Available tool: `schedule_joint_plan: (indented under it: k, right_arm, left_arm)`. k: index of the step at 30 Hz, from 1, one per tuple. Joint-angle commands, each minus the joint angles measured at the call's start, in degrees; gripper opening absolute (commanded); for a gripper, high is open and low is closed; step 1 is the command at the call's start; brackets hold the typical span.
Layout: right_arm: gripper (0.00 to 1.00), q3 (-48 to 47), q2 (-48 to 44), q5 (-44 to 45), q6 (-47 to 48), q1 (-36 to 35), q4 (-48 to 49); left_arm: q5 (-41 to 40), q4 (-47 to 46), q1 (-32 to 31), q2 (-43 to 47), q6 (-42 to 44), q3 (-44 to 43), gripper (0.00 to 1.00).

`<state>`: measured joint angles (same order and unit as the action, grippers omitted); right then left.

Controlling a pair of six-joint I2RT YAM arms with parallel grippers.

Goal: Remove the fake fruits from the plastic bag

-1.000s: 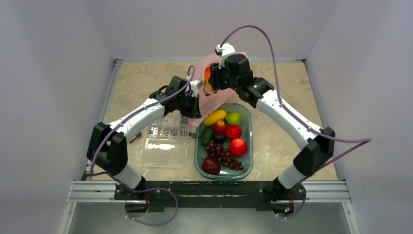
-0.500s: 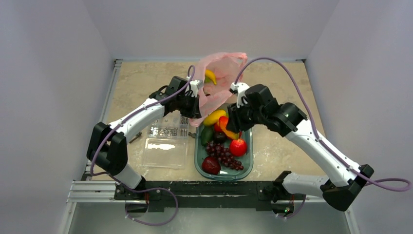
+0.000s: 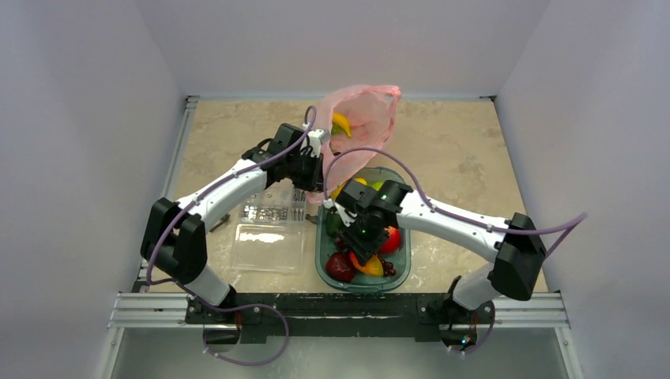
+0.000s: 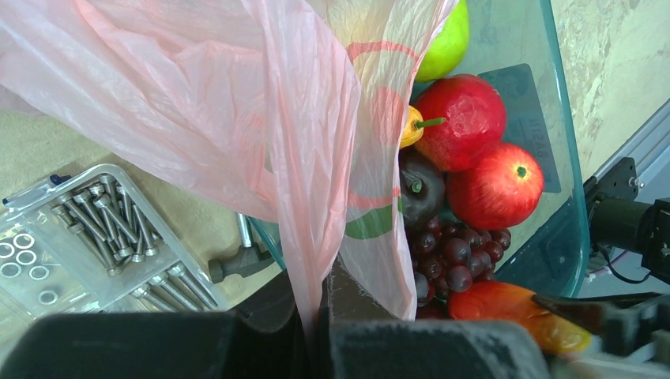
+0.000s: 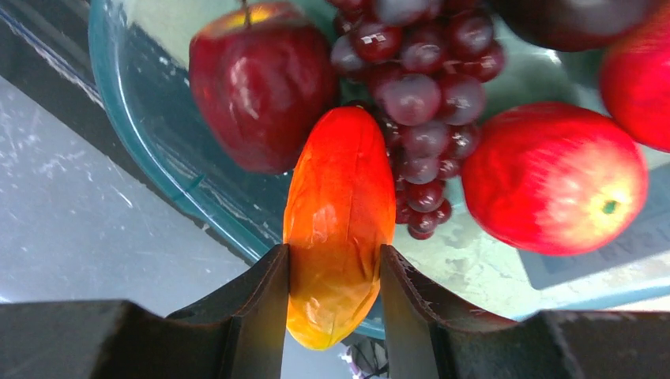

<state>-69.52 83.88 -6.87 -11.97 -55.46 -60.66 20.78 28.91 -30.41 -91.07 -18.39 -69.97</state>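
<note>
Beige stone-look worktop, walled in white, carries a green tray (image 4: 567, 181) by its near edge and a clear box of bolts (image 3: 272, 210) just left of that tray. Your left gripper (image 4: 320, 316) is pinched tight on a fold of the pink plastic bag (image 3: 365, 110). It holds the bag lifted over the tray's far end, apparently so the contents stay reachable. A yellow banana (image 3: 341, 124) shows in the bag's upper part, so the bag is not yet emptied.

Your right gripper (image 5: 336, 296) is clamped on the orange-red mango (image 5: 340, 213), one finger on each flank. It sits low at the tray's near end, between a dark red apple (image 5: 261, 95) and the purple grape bunch (image 5: 419, 103). That gap looks like the free spot. The mango's near tip is inside the rim, so no need to nudge it inward before you let go.
</note>
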Motion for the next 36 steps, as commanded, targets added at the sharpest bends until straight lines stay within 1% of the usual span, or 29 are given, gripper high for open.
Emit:
schedule_joint_plan:
  k: [1,4,5,6,8,10,13,14,16,19,23,26,28,31,34,36]
  right_arm:
    - [0.00,-1.30,3.82,-0.07,1.02,-3.97,-1.75]
    - [0.00,-0.35,5.05,0.61,-0.30,-4.47,-2.04]
    - [0.02,-0.07,5.09,1.80,-1.27,-4.48,-2.15]
    - [0.11,-0.40,5.15,3.44,-1.75,-4.48,-2.48]
    - [0.27,-1.11,5.02,5.52,-1.92,-4.48,-3.23]
    - [0.45,-1.45,3.95,7.19,-2.38,-4.57,-3.70]
    - [0.65,-1.95,2.40,10.40,-3.37,-4.57,-4.22]
    - [0.71,-2.38,1.94,13.25,-4.05,-4.56,-4.44]
    - [0.79,-3.58,1.49,17.67,-5.42,-4.57,-5.11]
    - [0.83,-5.16,0.37,20.53,-6.90,-4.57,-4.22]
    - [0.88,-5.23,-2.61,18.77,-5.82,-4.57,-0.70]
    - [0.95,-3.59,-6.73,19.40,-5.49,-4.48,3.78]
    - [0.97,-1.75,-9.98,20.98,-5.42,-4.39,7.58]
    - [0.99,1.68,-14.17,24.76,-7.69,-3.74,15.17]
    - [0.97,5.64,-17.38,27.71,-12.12,-1.73,23.43]
    - [0.95,8.65,-18.59,26.88,-14.39,0.87,29.99]
  left_arm:
    - [-0.21,-0.34,-0.15,2.64,1.06,-0.65,0.00]
    - [-0.07,-0.31,-0.17,2.87,0.99,-0.77,0.00]
    - [-0.03,-0.34,-0.18,2.95,0.95,-0.73,0.00]
    - [0.04,-0.34,-0.19,2.99,0.86,-0.69,0.00]
    - [0.34,-0.53,-0.18,3.29,0.67,-0.66,0.00]
    - [0.45,-0.69,-0.19,3.55,0.51,-0.45,0.00]
    - [0.51,-0.86,-0.17,3.77,0.46,-0.34,0.00]
    - [0.50,-0.87,-0.22,3.80,0.39,-0.34,0.00]
    - [0.50,-0.91,-0.15,3.82,0.38,-0.29,0.00]
    - [0.46,-0.87,-0.13,3.83,0.38,-0.34,0.00]
    - [0.25,-0.87,-0.22,3.80,0.47,-0.16,0.00]
    - [0.03,-0.95,-0.17,3.66,0.56,-0.16,0.00]
    - [-0.10,-0.86,-0.19,3.53,0.55,-0.12,0.00]
    - [-0.04,-1.08,-0.18,3.69,0.40,0.08,0.00]
    - [-0.07,-1.12,-0.16,3.48,0.46,0.10,0.00]
    - [-0.17,-1.14,-0.19,3.49,0.40,0.10,0.00]
